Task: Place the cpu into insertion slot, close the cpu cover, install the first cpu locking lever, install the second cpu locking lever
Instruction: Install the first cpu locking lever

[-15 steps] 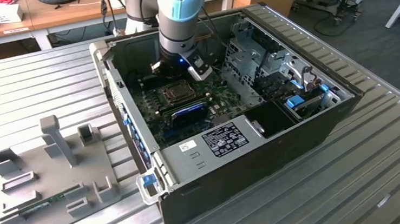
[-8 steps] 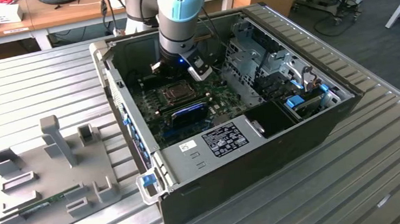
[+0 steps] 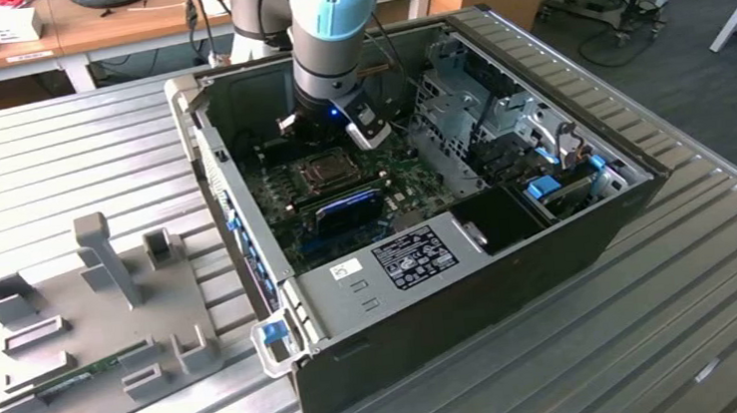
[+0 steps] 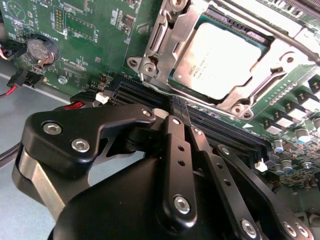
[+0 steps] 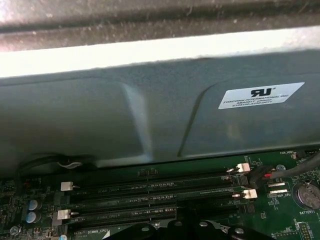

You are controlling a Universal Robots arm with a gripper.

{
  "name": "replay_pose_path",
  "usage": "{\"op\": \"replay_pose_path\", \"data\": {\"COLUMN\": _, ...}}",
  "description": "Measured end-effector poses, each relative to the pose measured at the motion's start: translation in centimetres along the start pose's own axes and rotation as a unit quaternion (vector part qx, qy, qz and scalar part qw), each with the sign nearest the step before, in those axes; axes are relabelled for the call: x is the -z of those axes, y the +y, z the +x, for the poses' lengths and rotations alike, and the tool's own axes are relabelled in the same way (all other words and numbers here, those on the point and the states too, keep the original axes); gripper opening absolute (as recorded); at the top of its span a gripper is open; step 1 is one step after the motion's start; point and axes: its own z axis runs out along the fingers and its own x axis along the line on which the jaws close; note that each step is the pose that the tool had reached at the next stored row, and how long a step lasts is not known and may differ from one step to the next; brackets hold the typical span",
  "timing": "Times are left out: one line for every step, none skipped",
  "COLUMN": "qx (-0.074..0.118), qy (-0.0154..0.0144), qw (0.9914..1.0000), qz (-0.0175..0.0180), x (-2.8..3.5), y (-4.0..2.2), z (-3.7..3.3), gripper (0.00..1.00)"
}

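Observation:
The cpu (image 4: pixel 220 60), a grey metal square, lies in the insertion slot (image 3: pixel 326 173) on the green motherboard (image 4: pixel 85 30) inside the open computer case. The silvery cpu cover (image 4: pixel 165 30) lies flat around the chip's raised top. A thin metal lever rod (image 4: pixel 272 25) runs along one side of the socket, and a hooked lever end (image 4: pixel 144 70) sits at a corner. My gripper (image 4: pixel 177 107) is shut with nothing between its black fingers. It hovers over the dark memory slots (image 4: pixel 225 132) just beside the socket. In the exterior view the gripper (image 3: pixel 335 134) hangs over the board's far part.
The case's metal wall (image 5: pixel 150 115) rises close behind the memory slots (image 5: pixel 150 200). A coin battery (image 4: pixel 42 50) and red-black cables (image 4: pixel 15 80) lie near the board's edge. A drive cage (image 3: pixel 481 117) fills the case's right. A grey fixture tray (image 3: pixel 98 320) holding a memory stick (image 3: pixel 83 377) lies at the exterior view's left.

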Motion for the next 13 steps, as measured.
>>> {"op": "replay_pose_path", "data": {"qx": 0.000, "qy": 0.0000, "qw": 1.00000, "qz": 0.0000, "x": -0.01, "y": -0.01, "z": 0.00, "gripper": 0.10}}
{"op": "replay_pose_path", "data": {"qx": 0.000, "qy": 0.0000, "qw": 1.00000, "qz": 0.0000, "x": -0.03, "y": -0.01, "z": 0.00, "gripper": 0.10}}
{"op": "replay_pose_path", "data": {"qx": 0.000, "qy": 0.0000, "qw": 1.00000, "qz": 0.0000, "x": -0.04, "y": -0.02, "z": 0.00, "gripper": 0.10}}
{"op": "replay_pose_path", "data": {"qx": 0.000, "qy": 0.0000, "qw": 1.00000, "qz": 0.0000, "x": -0.05, "y": -0.02, "z": 0.00, "gripper": 0.10}}
{"op": "replay_pose_path", "data": {"qx": 0.000, "qy": 0.0000, "qw": 1.00000, "qz": -0.0001, "x": -0.06, "y": -0.02, "z": 0.00, "gripper": 0.10}}
{"op": "replay_pose_path", "data": {"qx": 0.000, "qy": -0.0001, "qw": 1.00000, "qz": -0.0002, "x": -0.07, "y": -0.02, "z": 0.00, "gripper": 0.10}}
{"op": "replay_pose_path", "data": {"qx": 0.000, "qy": -0.0001, "qw": 1.00000, "qz": -0.0003, "x": -0.07, "y": -0.02, "z": 0.00, "gripper": 0.10}}
{"op": "replay_pose_path", "data": {"qx": 0.000, "qy": -0.0001, "qw": 1.00000, "qz": -0.0003, "x": -0.07, "y": -0.02, "z": 0.00, "gripper": 0.10}}
{"op": "replay_pose_path", "data": {"qx": 0.000, "qy": -0.0001, "qw": 1.00000, "qz": -0.0003, "x": -0.07, "y": -0.02, "z": 0.00, "gripper": 0.10}}
{"op": "replay_pose_path", "data": {"qx": 0.000, "qy": -0.0001, "qw": 1.00000, "qz": -0.0003, "x": -0.07, "y": -0.02, "z": 0.00, "gripper": 0.10}}
{"op": "replay_pose_path", "data": {"qx": 0.000, "qy": -0.0001, "qw": 1.00000, "qz": -0.0004, "x": -0.07, "y": -0.02, "z": 0.00, "gripper": 0.10}}
{"op": "replay_pose_path", "data": {"qx": 0.000, "qy": -0.0001, "qw": 1.00000, "qz": -0.0003, "x": -0.07, "y": -0.02, "z": 0.00, "gripper": 0.10}}
{"op": "replay_pose_path", "data": {"qx": 0.000, "qy": -0.0001, "qw": 1.00000, "qz": -0.0003, "x": -0.07, "y": -0.02, "z": 0.00, "gripper": 0.10}}
